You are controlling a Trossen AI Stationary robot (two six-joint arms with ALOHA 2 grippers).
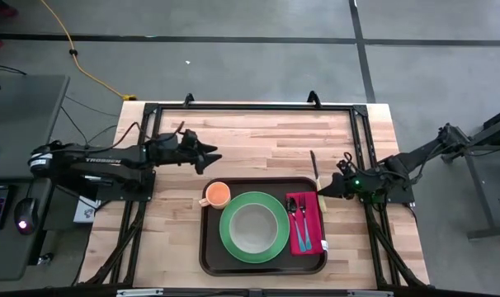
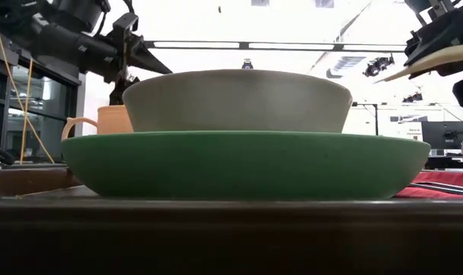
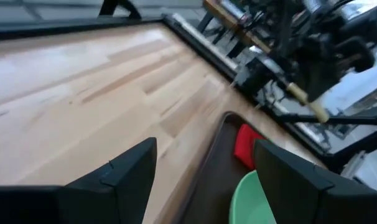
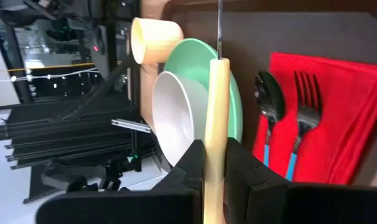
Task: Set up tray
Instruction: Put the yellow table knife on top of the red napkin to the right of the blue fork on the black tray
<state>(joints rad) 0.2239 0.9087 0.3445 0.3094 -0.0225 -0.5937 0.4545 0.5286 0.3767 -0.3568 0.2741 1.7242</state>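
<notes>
- Right gripper (image 1: 326, 190) was clamped tight on a knife (image 1: 314, 170) by its pale handle, hovering just off the tray's right edge near its far right corner, blade pointing toward the far edge of the table
- In the right wrist view the handle ran straight up between the closed fingers (image 4: 191, 163), so the grip looked centred and steady
- Tray (image 1: 210, 252) sat at the near edge of the table (image 1: 258, 136), roughly in the middle, long side along that edge
- Already on it: a green plate (image 1: 231, 245) in the centre with a grey bowl (image 1: 254, 227) nested inside, an orange cup (image 1: 217, 195) at the far left corner, and a red napkin (image 1: 309, 239) along the right edge with a spoon (image 1: 292, 214) and fork (image 1: 302, 216) lying on it side by side
- My guess is the knife was the last piece missing, and it was held lengthwise like that so it could drop in parallel to the fork and spoon
- Napkin strip was pretty full, so landing the knife without nudging the fork looked like the fiddly bit
- Left gripper (image 1: 212, 156) was wide open with nothing in it, moving above bare wood beyond the tray's far left corner, probably just keeping clear
</notes>
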